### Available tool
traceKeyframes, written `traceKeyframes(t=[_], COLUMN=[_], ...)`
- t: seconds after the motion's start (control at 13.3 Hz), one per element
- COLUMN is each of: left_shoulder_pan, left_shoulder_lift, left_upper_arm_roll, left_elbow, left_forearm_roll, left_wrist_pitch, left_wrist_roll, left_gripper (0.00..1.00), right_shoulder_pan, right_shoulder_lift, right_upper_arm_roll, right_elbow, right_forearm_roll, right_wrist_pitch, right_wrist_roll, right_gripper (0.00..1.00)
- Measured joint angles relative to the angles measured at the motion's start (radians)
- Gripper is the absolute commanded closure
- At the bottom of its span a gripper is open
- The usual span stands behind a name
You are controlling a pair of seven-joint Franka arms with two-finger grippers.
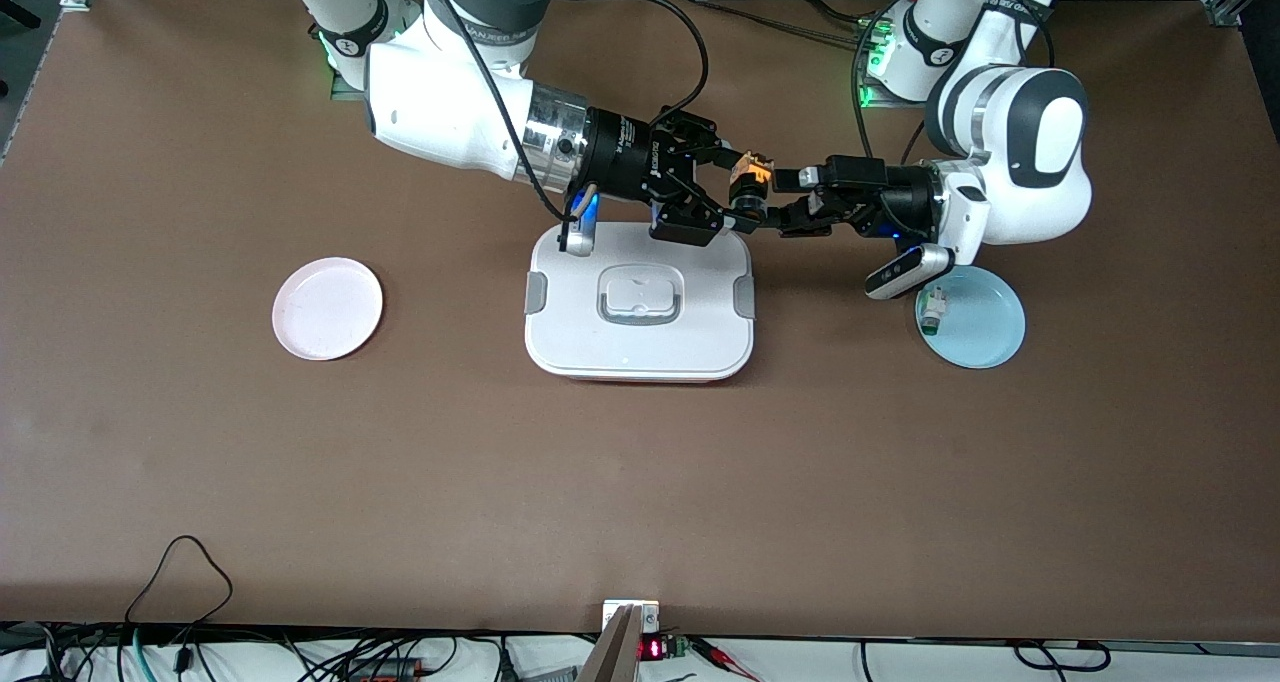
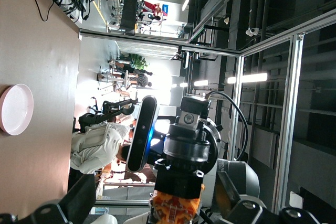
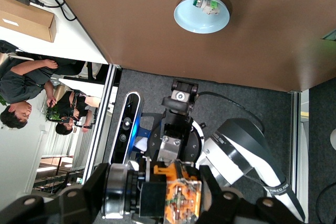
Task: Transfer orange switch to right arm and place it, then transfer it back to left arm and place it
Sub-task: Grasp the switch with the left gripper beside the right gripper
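The orange switch was up in the air between your two pincers, over the table edge of the box that lies toward the robots' bases.

Starting at the right arm's end of the table, you had a pink plate lying well apart from the right gripper, down on the brown table. That right gripper, reaching in from its base, was half closed on the switch. In the right wrist view you could see the orange body pinched between its black fingers.

Just below both pincers sat the white box with its grey side clips and lid handle. Neither pincer touched it.

Next came your left gripper, pointing straight at the right one with its fingertips just beside the switch. Its jaws stood wide, one on each side of the part and not pressing it. In the left wrist view the orange end showed between its spread fingers.

Under the left arm's wrist, toward that arm's end of the table, you had a blue plate. A small white-and-green part lay in it, near the rim closest to the left gripper.
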Motion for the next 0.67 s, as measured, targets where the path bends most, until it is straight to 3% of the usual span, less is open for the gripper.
traceKeyframes(t=[0.38, 0.67], left_shoulder_pan=[0.000, 0.000], left_shoulder_lift=[-0.029, -0.051], left_upper_arm_roll=[0.000, 0.000], left_elbow=[0.000, 0.000], left_forearm_roll=[-0.001, -0.001], left_wrist_pitch=[0.000, 0.000], left_wrist_roll=[-0.049, -0.059], left_gripper=[0.18, 0.41], right_shoulder_pan=[0.000, 0.000], right_shoulder_lift=[0.000, 0.000], right_upper_arm_roll=[0.000, 0.000], right_elbow=[0.001, 0.002], right_forearm_roll=[0.000, 0.001], right_wrist_pitch=[0.000, 0.000], right_wrist_roll=[0.000, 0.000], right_gripper=[0.96, 0.96])
